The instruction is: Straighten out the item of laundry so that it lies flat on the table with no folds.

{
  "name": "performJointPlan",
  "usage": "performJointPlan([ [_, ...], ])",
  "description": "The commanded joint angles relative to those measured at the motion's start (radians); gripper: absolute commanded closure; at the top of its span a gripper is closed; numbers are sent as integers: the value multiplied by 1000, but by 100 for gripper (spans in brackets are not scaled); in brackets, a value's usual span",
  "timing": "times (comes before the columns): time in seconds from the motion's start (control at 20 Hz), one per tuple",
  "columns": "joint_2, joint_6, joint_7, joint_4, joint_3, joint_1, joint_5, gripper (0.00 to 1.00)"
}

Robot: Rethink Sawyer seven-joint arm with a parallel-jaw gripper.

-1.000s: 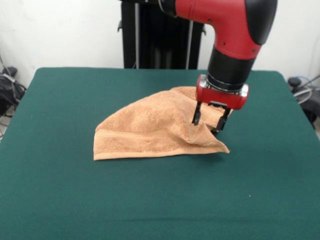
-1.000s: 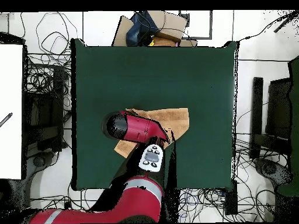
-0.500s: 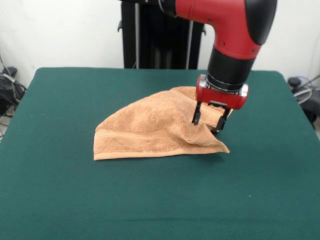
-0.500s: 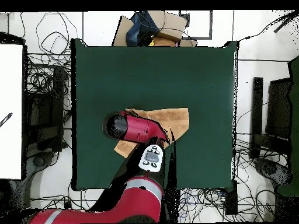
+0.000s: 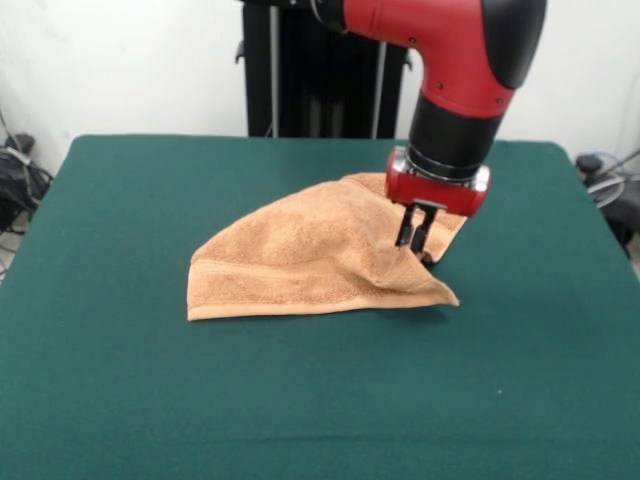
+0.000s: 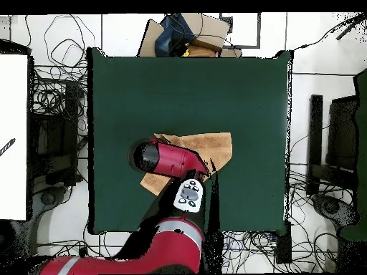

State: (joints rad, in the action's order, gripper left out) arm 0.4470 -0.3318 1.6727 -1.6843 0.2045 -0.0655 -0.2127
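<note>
Item: small light orange-tan terry-cloth towel (image 5: 310, 265) (image 6: 211, 148), folded over on itself into a rough triangle, not flat. One hemmed edge with a woven band stripe runs along its near side in the front view; the cloth rises in a ridge toward its right-hand end, then drops to a pointed corner lying on the table. In the overhead view its parts on either side of the arm show, the middle being covered.

Position: about mid-table, slightly toward the robot's side, well apart from every table edge.

Support: large rectangular table with dark green felt-like surface (image 5: 150, 400) (image 6: 143, 93). Bare green cloth surrounds the towel on all sides, widest on the side away from the robot.

Tool: black two-fingered gripper (image 5: 415, 232) on a red and black arm, pointing straight down, its fingers drawn close together and pinching the raised ridge of towel near the right-hand end.

Surroundings: tangled cables on the floor (image 6: 61, 93) past the table edges.
</note>
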Motion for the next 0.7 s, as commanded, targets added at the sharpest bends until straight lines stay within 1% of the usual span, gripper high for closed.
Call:
performJointPlan([
  [0.05,26,47,211,-57,-84,42,-35,100],
  [0.7,30,59,209,-74,-89,57,-26,100],
])
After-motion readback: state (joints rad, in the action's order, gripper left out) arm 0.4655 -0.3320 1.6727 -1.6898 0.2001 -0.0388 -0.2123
